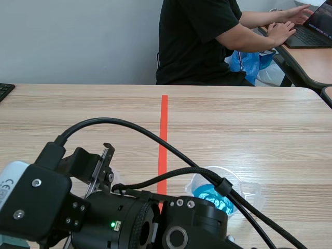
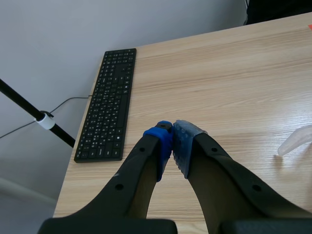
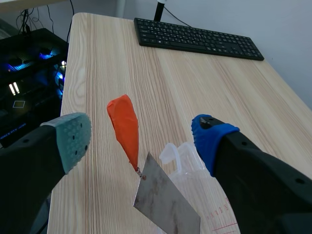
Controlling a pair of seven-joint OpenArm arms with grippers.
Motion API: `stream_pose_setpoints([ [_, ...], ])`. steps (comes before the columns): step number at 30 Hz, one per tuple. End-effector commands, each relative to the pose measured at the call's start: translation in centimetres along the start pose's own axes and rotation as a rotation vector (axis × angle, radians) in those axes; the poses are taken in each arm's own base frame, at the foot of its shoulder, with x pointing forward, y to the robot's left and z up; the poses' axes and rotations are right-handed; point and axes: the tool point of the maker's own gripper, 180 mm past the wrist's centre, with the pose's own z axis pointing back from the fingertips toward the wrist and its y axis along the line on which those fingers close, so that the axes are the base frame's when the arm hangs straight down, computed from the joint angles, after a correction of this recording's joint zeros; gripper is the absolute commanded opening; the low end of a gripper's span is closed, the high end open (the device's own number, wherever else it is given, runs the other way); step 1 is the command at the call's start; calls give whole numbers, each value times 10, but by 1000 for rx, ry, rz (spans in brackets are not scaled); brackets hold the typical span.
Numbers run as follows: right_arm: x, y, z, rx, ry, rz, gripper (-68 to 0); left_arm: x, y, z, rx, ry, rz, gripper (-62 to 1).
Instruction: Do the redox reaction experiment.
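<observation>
Left claw (image 2: 173, 141): clenched on nothing, pads meeting, over bare worktop (image 2: 229, 83) near a black keyboard (image 2: 109, 105).

Right claw (image 3: 141, 135): released, fingers wide apart. Between and ahead of them a grey metal sheet (image 3: 165, 204) stands tilted at a clear beaker (image 3: 183, 156); cannot tell whether it sits inside. An orange tapered piece (image 3: 124, 126) meets the sheet's upper corner.

Beaker of blue liquid (image 1: 207, 196): upright on the worktop, just right of the red tape line, partly behind the arms' cables.
</observation>
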Motion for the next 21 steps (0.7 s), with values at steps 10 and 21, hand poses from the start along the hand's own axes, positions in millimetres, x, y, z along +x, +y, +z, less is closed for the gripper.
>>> stream_pose_setpoints([
  [10,13,-5,-1,-13,-41,6,-505,7,-2,-1,-6,-32,5,-577],
  [21,13,-5,-1,-12,-41,6,-660,7,-2,-1,-6,-32,5,-577],
])
